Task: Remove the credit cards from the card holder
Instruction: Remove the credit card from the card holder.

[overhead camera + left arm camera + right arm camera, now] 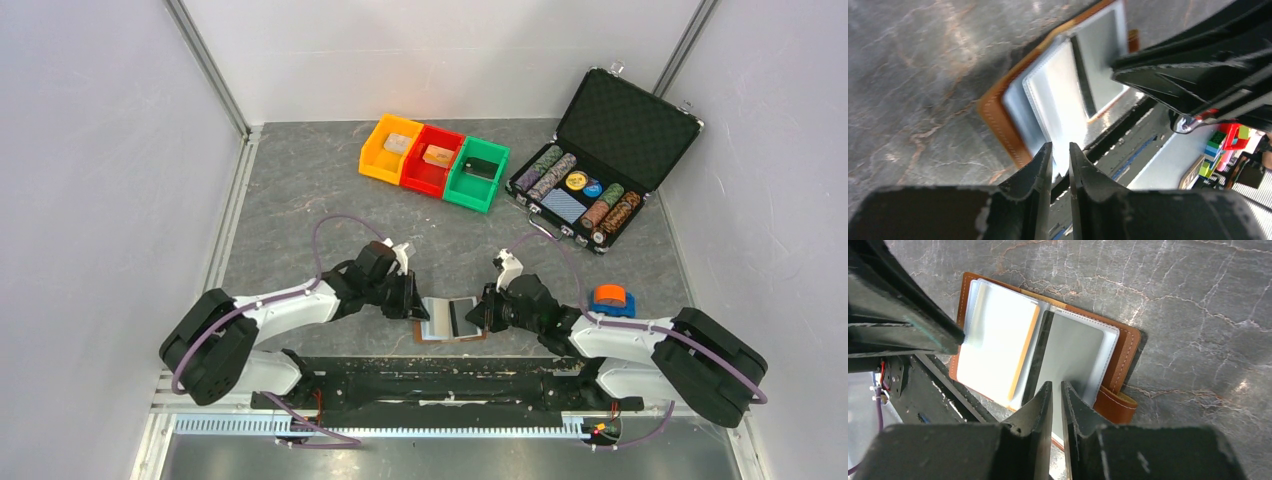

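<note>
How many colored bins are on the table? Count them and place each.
3, in a far-side row: yellow bin leftmost, red bin middle, green bin rightmost, beside the chip case. None seem hidden.

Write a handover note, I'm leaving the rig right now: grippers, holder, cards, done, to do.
Left gripper: jaws narrow around a near sleeve edge of the holder; grip unclear.
Right gripper: shut on the holder's other sleeve.
Holder: open flat on the table, between the arms.
Card: one tan-edged, inside a sleeve; none seen loose.
Done: holder opened.
To do: pull every card out.
</note>
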Controlling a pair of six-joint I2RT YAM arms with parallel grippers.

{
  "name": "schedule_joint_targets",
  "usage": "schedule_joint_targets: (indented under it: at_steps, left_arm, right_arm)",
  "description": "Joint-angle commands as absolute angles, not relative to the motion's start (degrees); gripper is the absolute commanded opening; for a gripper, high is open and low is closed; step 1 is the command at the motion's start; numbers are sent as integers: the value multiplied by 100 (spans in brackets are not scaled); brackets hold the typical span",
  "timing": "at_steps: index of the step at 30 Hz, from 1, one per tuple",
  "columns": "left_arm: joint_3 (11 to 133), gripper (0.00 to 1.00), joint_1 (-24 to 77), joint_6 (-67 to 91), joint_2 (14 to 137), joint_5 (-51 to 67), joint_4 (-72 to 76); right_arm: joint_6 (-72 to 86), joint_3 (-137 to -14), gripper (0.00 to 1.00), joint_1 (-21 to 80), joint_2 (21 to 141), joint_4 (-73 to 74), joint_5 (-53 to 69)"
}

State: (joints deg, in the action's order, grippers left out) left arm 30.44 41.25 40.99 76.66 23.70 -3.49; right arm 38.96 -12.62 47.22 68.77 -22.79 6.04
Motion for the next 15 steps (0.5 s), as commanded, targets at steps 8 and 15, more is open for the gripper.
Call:
schedule_joint_targets:
  at_steps: [8, 15]
  left_arm:
    - [3748, 30, 4844, 4376, 7858, 1917, -63]
    - [3914, 32, 5129, 4369, 7712, 1112, -423]
  right_arm:
    - [3872, -948, 12, 4708, 6639, -2409, 281]
    - [3857, -967, 12, 4712, 6640, -2435, 332]
